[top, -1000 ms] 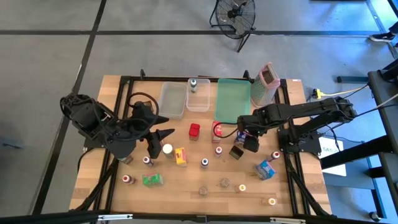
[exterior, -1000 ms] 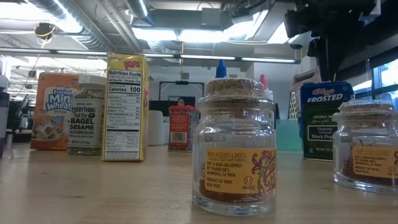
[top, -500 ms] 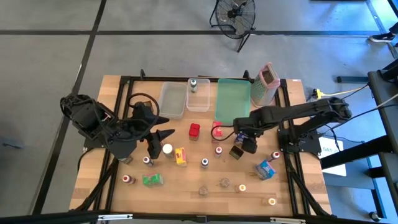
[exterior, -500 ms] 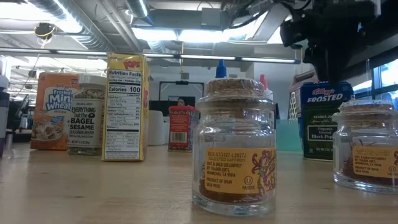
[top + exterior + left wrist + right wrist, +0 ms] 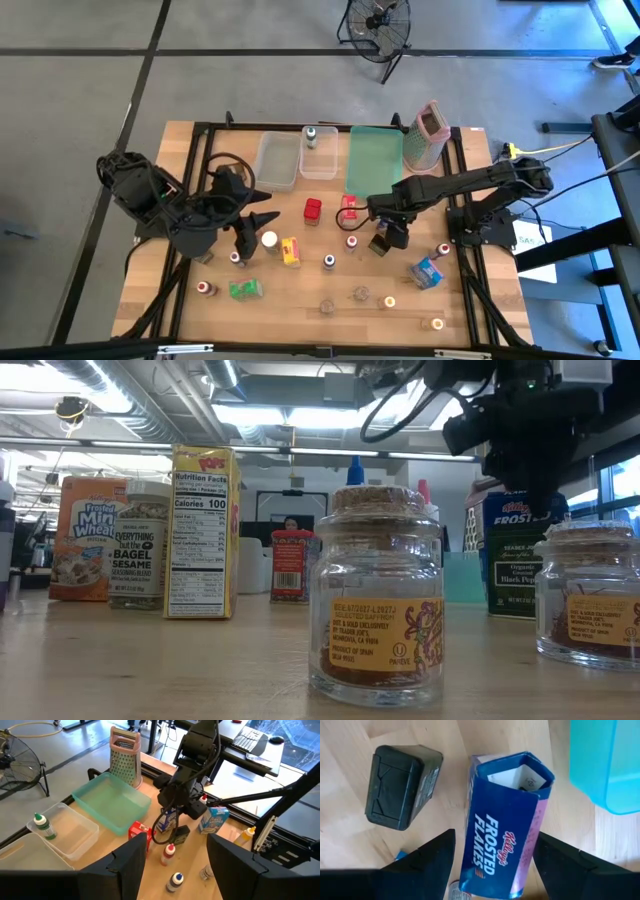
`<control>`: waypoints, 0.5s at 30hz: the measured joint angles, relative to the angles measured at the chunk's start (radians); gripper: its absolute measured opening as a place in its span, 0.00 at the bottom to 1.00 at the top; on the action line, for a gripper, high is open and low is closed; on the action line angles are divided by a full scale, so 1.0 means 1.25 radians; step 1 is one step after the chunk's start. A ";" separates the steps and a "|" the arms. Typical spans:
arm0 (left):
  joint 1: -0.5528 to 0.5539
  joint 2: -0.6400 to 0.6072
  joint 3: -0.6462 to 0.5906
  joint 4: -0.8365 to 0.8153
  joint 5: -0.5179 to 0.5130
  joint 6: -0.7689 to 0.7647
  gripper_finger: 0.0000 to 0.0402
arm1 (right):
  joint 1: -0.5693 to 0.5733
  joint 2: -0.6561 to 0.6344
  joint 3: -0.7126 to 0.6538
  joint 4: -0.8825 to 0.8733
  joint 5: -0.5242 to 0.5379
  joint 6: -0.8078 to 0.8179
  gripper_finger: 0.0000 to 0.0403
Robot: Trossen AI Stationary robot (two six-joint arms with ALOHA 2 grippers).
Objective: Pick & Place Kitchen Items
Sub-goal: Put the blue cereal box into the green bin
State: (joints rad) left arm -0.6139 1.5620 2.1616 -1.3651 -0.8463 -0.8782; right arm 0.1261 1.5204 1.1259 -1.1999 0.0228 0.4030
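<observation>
Left gripper [image 5: 258, 220], left-centre of the tabletop: fingers spread, empty, waiting. Right gripper [image 5: 492, 865], mid-tabletop just off the green tray's [image 5: 375, 160] near edge: fingers spread either side of the Frosted Flakes box [image 5: 502, 827], not yet pinching. Box judged light, thin card, crushable, top flaps open; take across the broad faces, mid-height, gently.

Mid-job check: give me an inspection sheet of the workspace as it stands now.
Surface: wooden table, items scattered across it.
Job's things: Frosted Flakes box upright between right claw fingers; black box beside it.
Clutter: two clear tubs, green tray, grater along the far edge.
Claws: right claw open over the Frosted Flakes box; left claw open, holding nothing.
Cables: black cable looped near the left arm.
Surroundings: floor fan.
</observation>
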 joint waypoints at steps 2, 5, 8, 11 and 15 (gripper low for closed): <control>-0.001 0.000 0.000 0.000 0.000 0.004 0.51 | 0.000 0.000 0.000 -0.006 0.000 0.000 0.61; -0.001 0.000 0.000 0.000 -0.002 0.021 0.51 | 0.000 0.000 0.000 -0.024 0.000 0.000 0.58; -0.001 0.000 0.000 0.000 -0.013 0.037 0.51 | 0.000 0.000 0.000 -0.040 0.000 0.004 0.53; 0.001 0.000 0.000 0.000 -0.021 0.056 0.51 | 0.000 0.000 0.000 -0.063 -0.005 0.005 0.48; 0.008 0.000 0.000 0.000 -0.022 0.078 0.51 | 0.000 0.000 0.000 -0.081 -0.007 0.003 0.41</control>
State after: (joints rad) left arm -0.6039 1.5620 2.1620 -1.3651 -0.8734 -0.7809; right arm 0.1259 1.5204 1.1259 -1.3015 0.0139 0.4074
